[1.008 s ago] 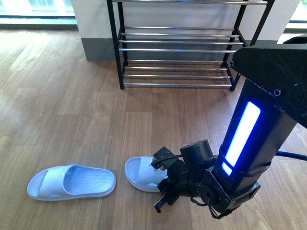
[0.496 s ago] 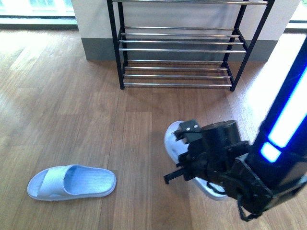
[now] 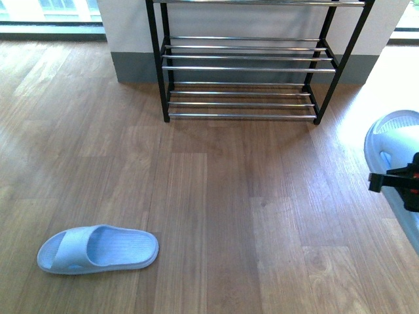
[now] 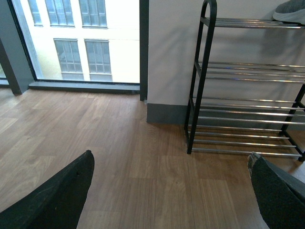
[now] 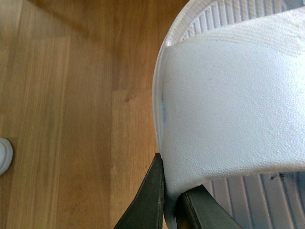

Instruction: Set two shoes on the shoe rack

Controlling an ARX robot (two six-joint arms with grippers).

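The slide (image 5: 228, 105) is up off the floor on my right, well apart from the rack (image 3: 242, 69). My right gripper (image 5: 172, 191) is closed on its strap edge, probably a thin bite, so I'd carry it level and slowly to a low tier. My left gripper (image 4: 170, 157) is wide open and empty. The other slide (image 3: 98, 248) lies on the wood floor (image 3: 216, 216), with a window (image 4: 90, 38) beyond.

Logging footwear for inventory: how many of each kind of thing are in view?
Pale blue slides: 2 (floor slide, held slide in right claw)
Grey sneaker: 1, on the rack's top tier
Shoe rack: 1
Total: 4
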